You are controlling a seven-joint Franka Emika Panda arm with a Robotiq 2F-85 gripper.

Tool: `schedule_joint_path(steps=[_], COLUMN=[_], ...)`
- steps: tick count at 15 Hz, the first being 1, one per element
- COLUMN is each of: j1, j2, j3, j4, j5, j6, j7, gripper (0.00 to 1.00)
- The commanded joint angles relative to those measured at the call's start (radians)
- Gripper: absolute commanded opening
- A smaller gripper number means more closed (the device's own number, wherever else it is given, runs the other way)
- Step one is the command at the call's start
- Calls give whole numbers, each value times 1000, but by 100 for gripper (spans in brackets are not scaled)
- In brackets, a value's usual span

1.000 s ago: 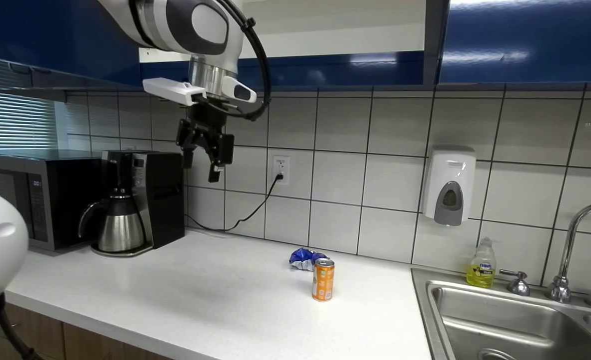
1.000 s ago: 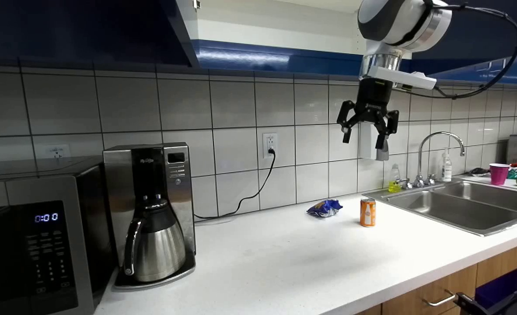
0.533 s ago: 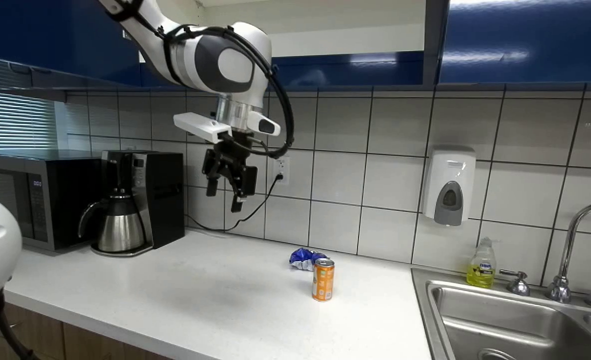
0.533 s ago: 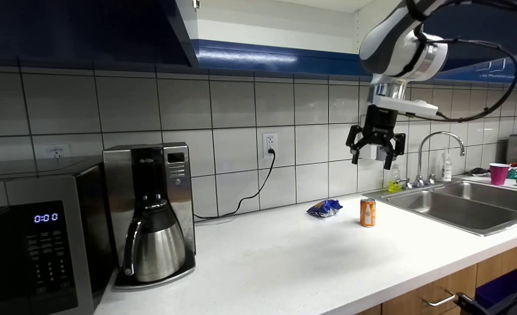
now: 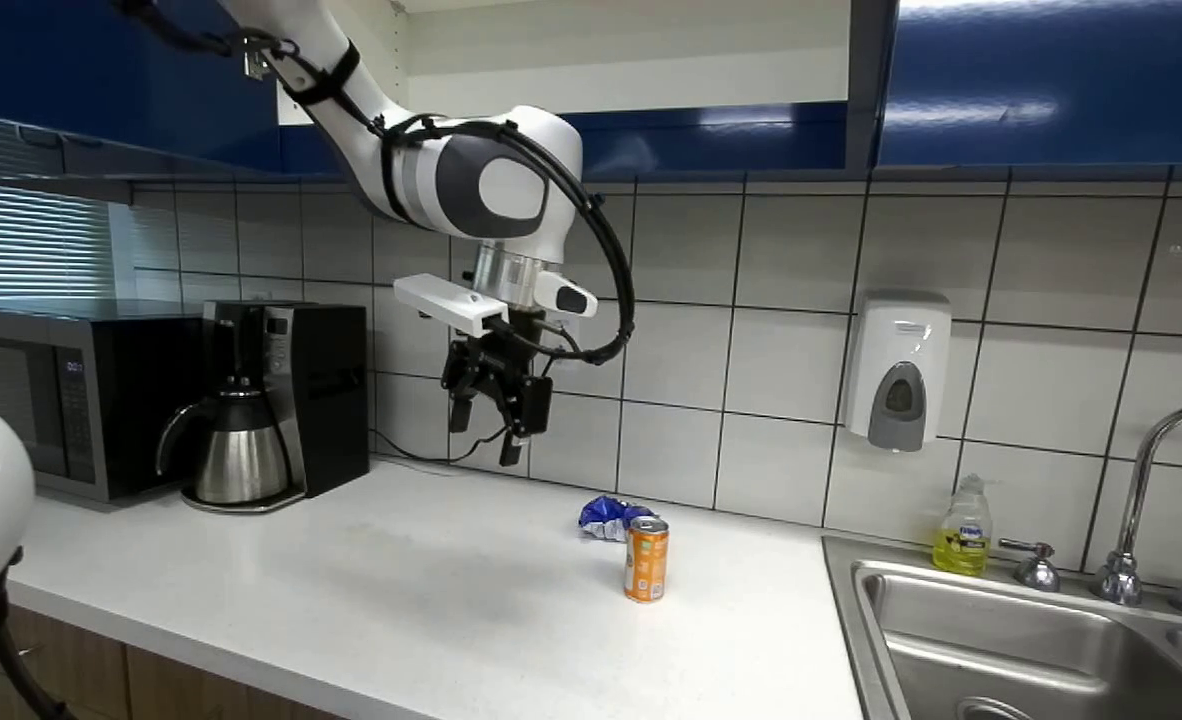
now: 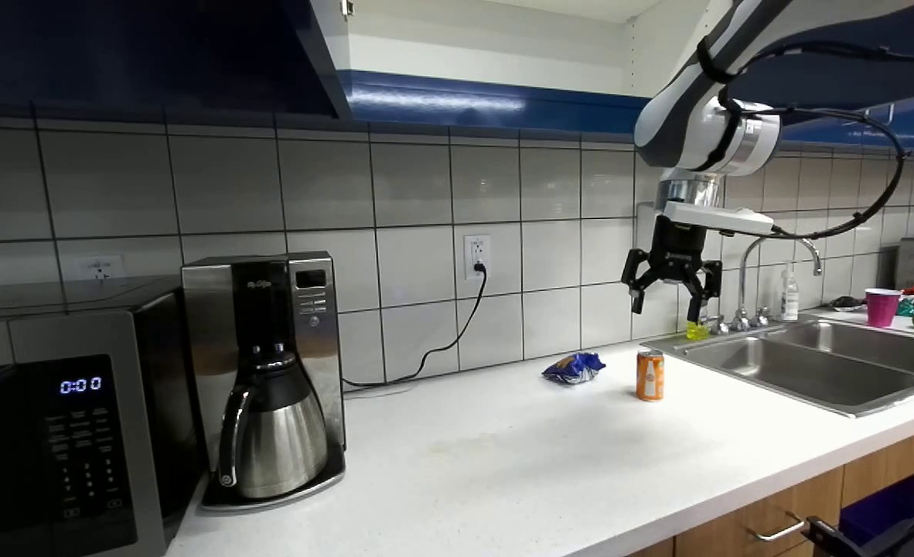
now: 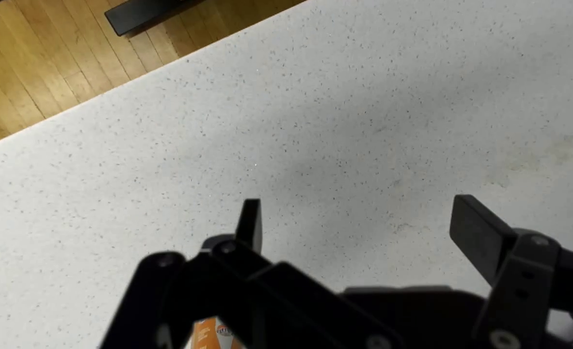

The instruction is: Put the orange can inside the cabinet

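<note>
The orange can (image 5: 646, 562) stands upright on the white counter in both exterior views (image 6: 649, 377). In the wrist view a bit of the can (image 7: 205, 335) shows at the bottom edge, mostly hidden behind the gripper. My gripper (image 5: 485, 437) is open and empty, pointing down. It hangs above the counter, higher than the can and apart from it, also in an exterior view (image 6: 666, 309). In the wrist view the open gripper (image 7: 357, 220) has only bare counter between its fingers. The cabinet (image 5: 711, 138) with its pale interior is open above, in both exterior views (image 6: 457, 100).
A crumpled blue wrapper (image 5: 606, 518) lies close behind the can. A coffee maker (image 5: 326, 390) and a microwave (image 6: 47, 418) stand at one end. A sink (image 5: 841, 600) is at the other. A soap dispenser (image 5: 901, 370) hangs on the wall.
The arm has come down from in front of the cabinet, and my gripper is lower and nearer the can. It has stayed open. The can and wrapper have not moved.
</note>
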Motion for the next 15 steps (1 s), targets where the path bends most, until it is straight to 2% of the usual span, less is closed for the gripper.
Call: schedule_joint_path(steps=[1,7,15], j1=[-14,-19,-46], j2=[20,58,179], j3=[15,0,-44], j4=[29,31,76], j5=[-16,2,20], j6=[1,49,117], j7=[-29,-56,-118], gripper=[100,100,100])
